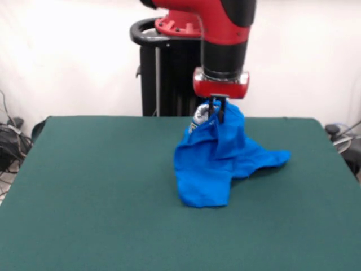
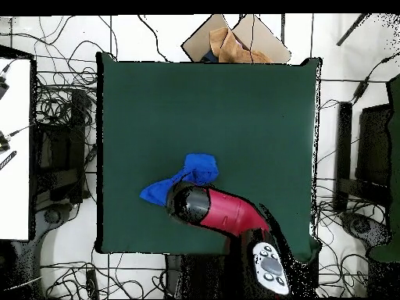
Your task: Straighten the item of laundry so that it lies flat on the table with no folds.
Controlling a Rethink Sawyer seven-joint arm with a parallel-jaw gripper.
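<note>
The bright blue T-shirt (image 1: 217,161) is pulled up into a peak near the far middle of the dark green table (image 1: 90,186). My gripper (image 1: 218,110) hangs from the red and black arm and is shut on the shirt's top. The lower cloth trails on the table toward the front, and one part spreads to the right. A bit of white-grey print shows just under the gripper. In the overhead view the arm (image 2: 223,211) covers the gripper, and the shirt (image 2: 191,173) shows beside it on the green table (image 2: 234,109).
The black pedestal (image 1: 163,73) stands behind the table's far edge. Cables and dark equipment (image 1: 10,141) lie off the left side. A cardboard box (image 2: 234,43) sits beyond the table's top edge in the overhead view. Cables (image 2: 55,117) surround the table.
</note>
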